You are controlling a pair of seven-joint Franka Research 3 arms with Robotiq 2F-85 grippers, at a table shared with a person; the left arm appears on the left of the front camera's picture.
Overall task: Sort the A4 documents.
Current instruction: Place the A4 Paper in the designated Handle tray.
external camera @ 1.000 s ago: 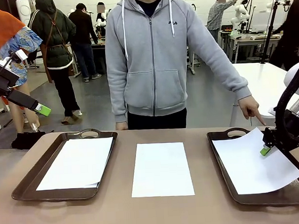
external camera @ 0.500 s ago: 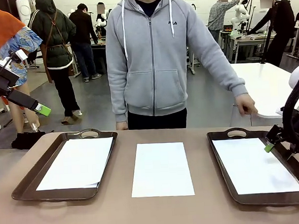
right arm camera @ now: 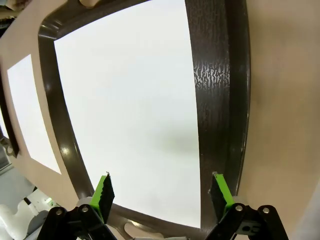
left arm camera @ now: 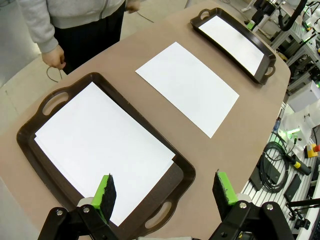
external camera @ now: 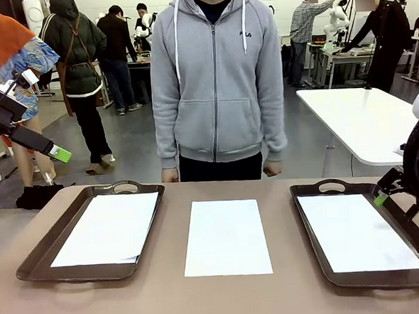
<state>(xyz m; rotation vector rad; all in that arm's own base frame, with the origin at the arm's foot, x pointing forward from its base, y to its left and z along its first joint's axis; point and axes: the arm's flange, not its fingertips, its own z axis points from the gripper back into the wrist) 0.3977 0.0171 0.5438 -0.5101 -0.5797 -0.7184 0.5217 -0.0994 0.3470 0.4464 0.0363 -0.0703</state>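
One white A4 sheet [external camera: 226, 237] lies bare on the table's middle [left arm camera: 188, 86]. Another sheet [external camera: 358, 231] lies flat in the right dark brown tray [external camera: 317, 188], seen close in the right wrist view [right arm camera: 135, 110]. A small pile of sheets [external camera: 108, 228] rests in the left tray [external camera: 38, 260], [left arm camera: 100, 145]. My right gripper [external camera: 382, 190] hovers open over the right tray's far right rim, nothing between its green pads [right arm camera: 103, 192]. My left gripper [external camera: 58, 153] is raised at the far left, open and empty, its pads [left arm camera: 105, 192] above the left tray's near end.
A person in a grey hoodie [external camera: 216, 85] stands at the far edge, hands down at the table's rim. A white table [external camera: 360, 123] stands behind on the right. Cables and equipment [left arm camera: 280, 165] lie beside the table in the left wrist view.
My right gripper let go of the sheet, which settled flat in the right tray, then lifted back to the right. The person's pointing hand withdrew to their side. The left arm stayed still.
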